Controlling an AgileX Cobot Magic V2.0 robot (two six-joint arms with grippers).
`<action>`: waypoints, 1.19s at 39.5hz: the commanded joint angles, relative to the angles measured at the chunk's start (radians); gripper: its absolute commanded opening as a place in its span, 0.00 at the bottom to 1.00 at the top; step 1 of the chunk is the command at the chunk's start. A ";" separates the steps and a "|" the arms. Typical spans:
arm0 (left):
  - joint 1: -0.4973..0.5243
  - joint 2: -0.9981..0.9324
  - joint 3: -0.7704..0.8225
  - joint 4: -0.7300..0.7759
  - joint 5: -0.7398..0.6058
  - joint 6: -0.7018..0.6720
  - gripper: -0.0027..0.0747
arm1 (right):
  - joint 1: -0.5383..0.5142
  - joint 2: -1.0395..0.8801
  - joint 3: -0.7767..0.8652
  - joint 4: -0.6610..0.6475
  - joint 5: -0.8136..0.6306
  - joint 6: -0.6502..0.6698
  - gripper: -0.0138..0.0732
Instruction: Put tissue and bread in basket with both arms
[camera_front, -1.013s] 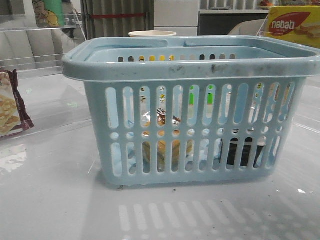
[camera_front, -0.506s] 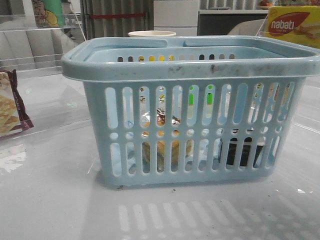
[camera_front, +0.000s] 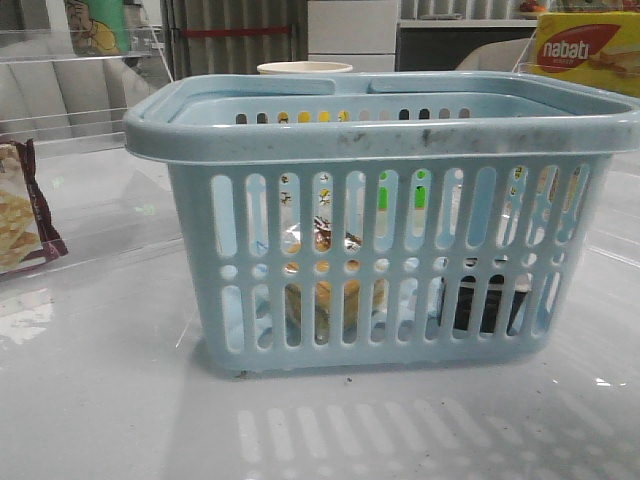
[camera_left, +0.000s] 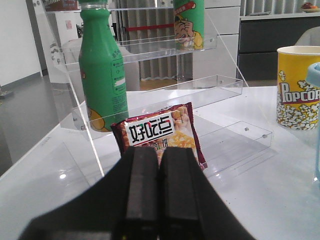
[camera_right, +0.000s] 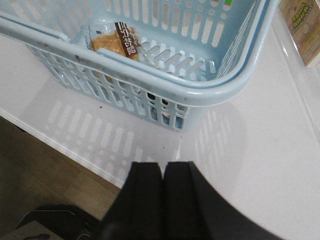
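The light-blue basket (camera_front: 380, 135) stands in the middle of the table in the front view. Through its slots I see the bagged golden-brown bread (camera_front: 322, 290) at the left of the floor and the black tissue pack (camera_front: 485, 300) at the right. In the right wrist view the bread (camera_right: 112, 42) lies inside the basket (camera_right: 165, 85); the tissue is hidden there. My right gripper (camera_right: 162, 167) is shut and empty, beside the basket's corner near the table edge. My left gripper (camera_left: 159, 152) is shut and empty, away from the basket, facing a cracker packet.
A maroon-edged cracker packet (camera_left: 162, 132) leans on a clear acrylic shelf (camera_left: 165, 95) holding a green bottle (camera_left: 102, 75). A popcorn cup (camera_left: 297, 87) stands beside the basket. A yellow nabati box (camera_front: 585, 50) is at the back right. The table edge (camera_right: 65, 145) is near my right gripper.
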 joint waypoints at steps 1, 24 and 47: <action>-0.007 -0.018 -0.002 -0.011 -0.093 -0.002 0.15 | -0.004 -0.004 -0.025 -0.005 -0.060 -0.001 0.23; -0.007 -0.018 -0.002 -0.011 -0.093 -0.002 0.15 | -0.004 -0.004 -0.025 -0.005 -0.060 -0.001 0.23; -0.007 -0.018 -0.002 -0.011 -0.093 -0.002 0.15 | -0.184 -0.172 0.129 -0.017 -0.311 -0.006 0.23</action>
